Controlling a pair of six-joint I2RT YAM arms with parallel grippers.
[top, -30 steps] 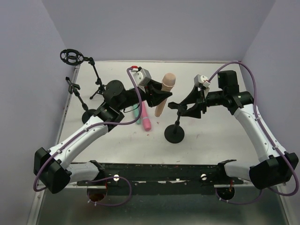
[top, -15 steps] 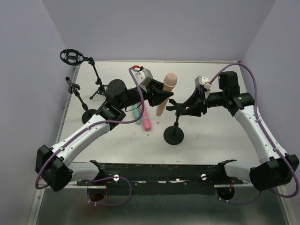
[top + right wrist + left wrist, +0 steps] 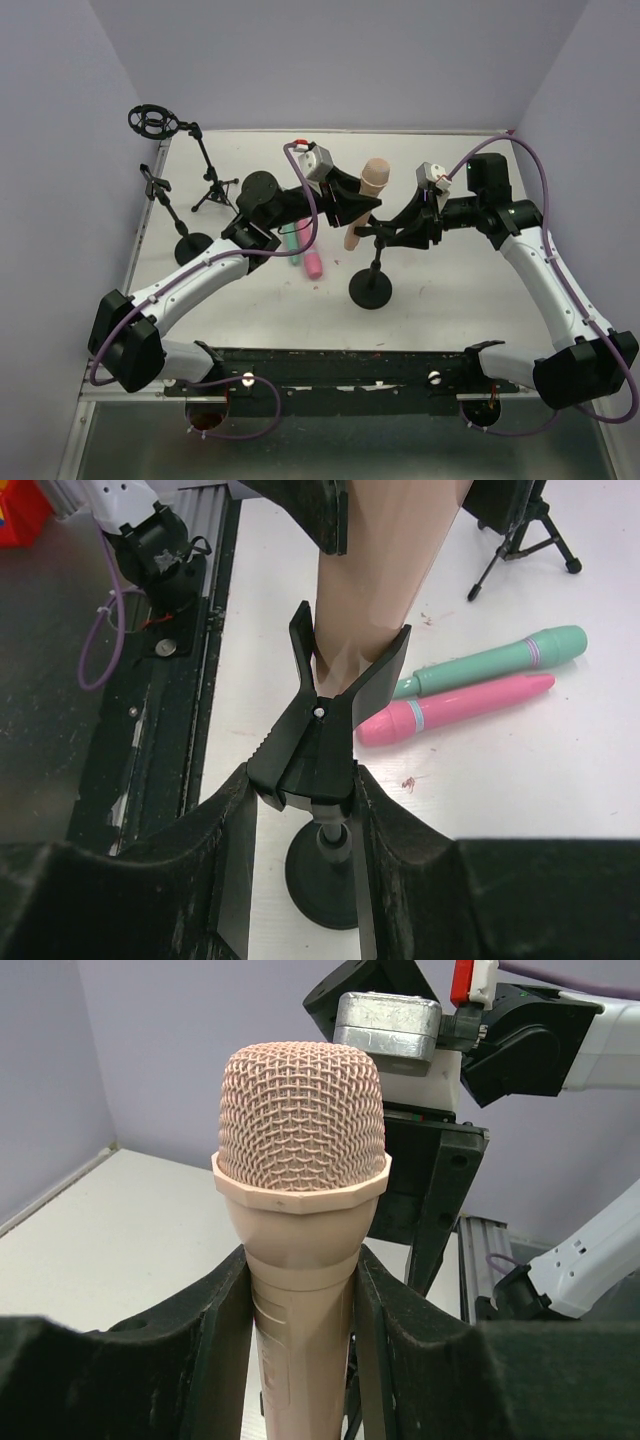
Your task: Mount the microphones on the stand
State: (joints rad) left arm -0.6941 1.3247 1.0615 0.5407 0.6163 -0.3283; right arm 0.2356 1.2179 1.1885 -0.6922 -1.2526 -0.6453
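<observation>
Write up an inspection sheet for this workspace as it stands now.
Surface: white table.
Job's things: peach microphone, lower end between the prongs of the clip on the stand; teal microphone and pink microphone lying side by side on the table; tripod stand with ring mount and small round-base stand at far left, both without microphones.
Clutter: small red specks.
Grippers: left gripper shut on peach microphone; right gripper shut on clip.
Cables: purple cable along each arm.
Surroundings: lilac walls.
</observation>
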